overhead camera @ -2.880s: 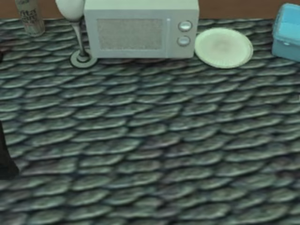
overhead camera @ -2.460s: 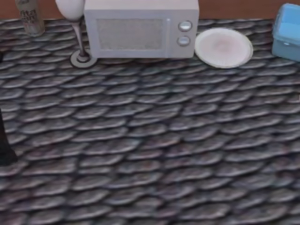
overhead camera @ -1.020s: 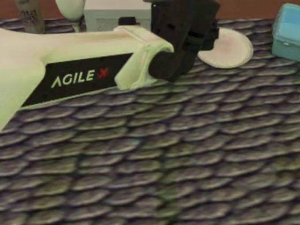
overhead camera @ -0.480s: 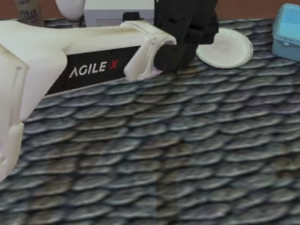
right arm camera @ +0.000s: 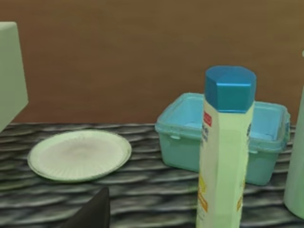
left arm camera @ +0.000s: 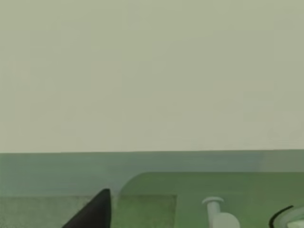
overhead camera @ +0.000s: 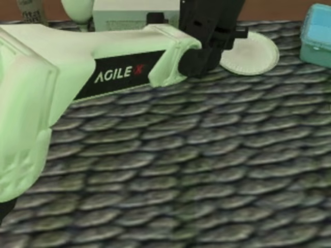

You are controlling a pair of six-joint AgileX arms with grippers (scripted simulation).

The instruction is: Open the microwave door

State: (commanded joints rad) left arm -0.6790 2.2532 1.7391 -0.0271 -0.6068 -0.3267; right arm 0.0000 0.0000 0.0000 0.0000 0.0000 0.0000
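Note:
The white microwave (overhead camera: 132,11) stands at the back of the table, mostly covered by my left arm (overhead camera: 103,67). My left gripper (overhead camera: 211,28) is a black mass over the microwave's right front, where the knobs were. The left wrist view is pressed close to the microwave door (left arm camera: 190,190): part of its mesh window (left arm camera: 145,211), a small peg-like handle (left arm camera: 214,211) and a knob's rim (left arm camera: 285,219) show. The door looks flat against the front. My right gripper (right arm camera: 92,213) shows only as a dark tip in the right wrist view.
A round white plate (overhead camera: 253,51) lies right of the microwave, a light blue box (overhead camera: 316,33) farther right. A wine glass (overhead camera: 76,8) and a can (overhead camera: 30,8) stand at the back left. A blue-capped bottle (right arm camera: 227,156) rises near the right gripper.
My left arm has swung in from the left edge and reached across the table to the microwave's front. Over the last half second it slid a little farther right and back.

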